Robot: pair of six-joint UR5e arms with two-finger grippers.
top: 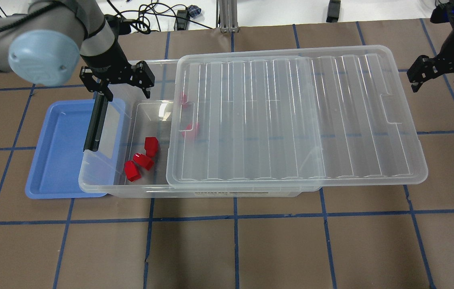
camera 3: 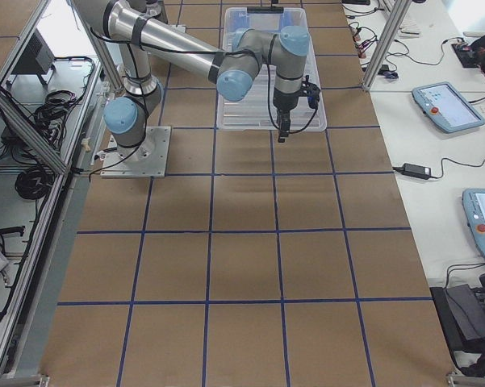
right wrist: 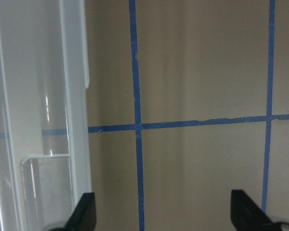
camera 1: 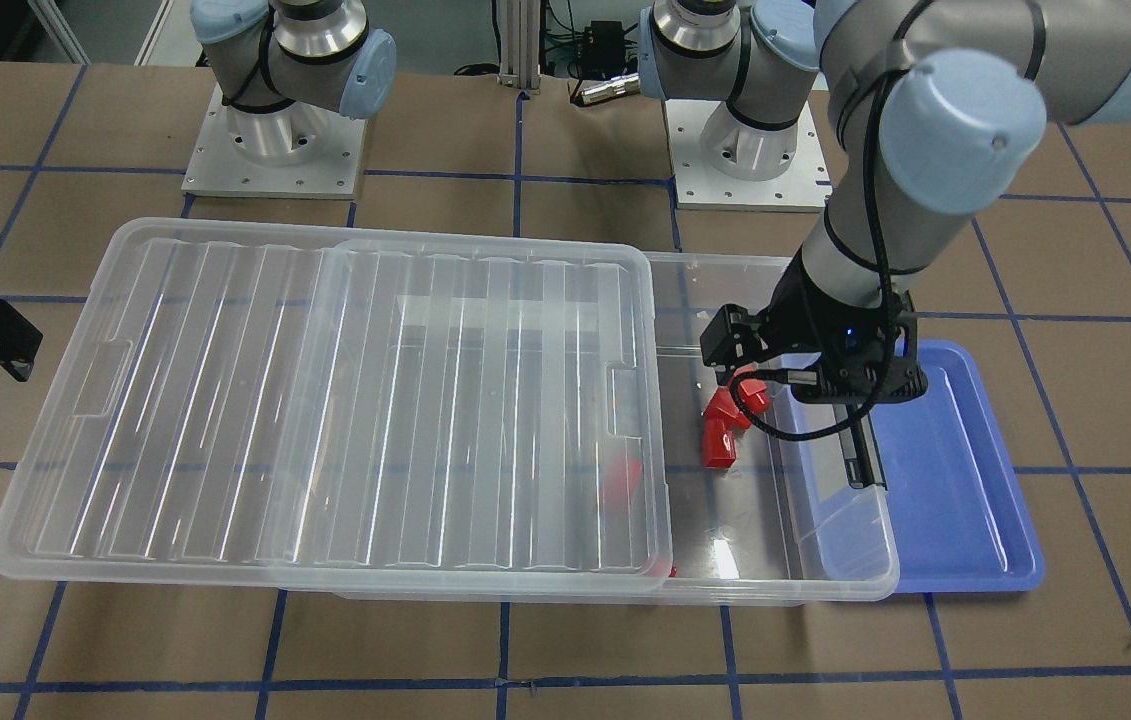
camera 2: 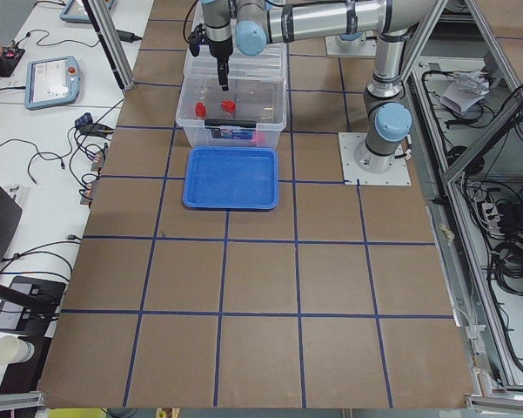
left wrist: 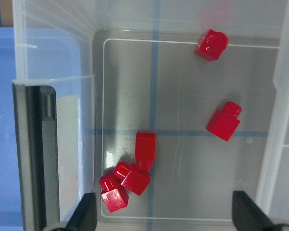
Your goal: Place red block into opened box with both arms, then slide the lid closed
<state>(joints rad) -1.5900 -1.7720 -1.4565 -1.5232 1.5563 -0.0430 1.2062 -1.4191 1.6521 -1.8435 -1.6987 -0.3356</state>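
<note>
The clear box lies across the table, its black latch bar at the left end. The ribbed clear lid is slid to the right, so only the left end stands uncovered. Three red blocks cluster on the uncovered floor, seen from the left wrist as a tight group. Two more red blocks lie by the lid's edge, and from overhead they show dimly through the lid. My left gripper hangs open and empty over the uncovered end. My right gripper is open over bare table past the lid's right end.
A shallow blue tray sits against the box's left end, partly under its rim. Brown table with blue tape lines surrounds the box. Both arm bases stand behind the box. The lid overhangs the box on the right.
</note>
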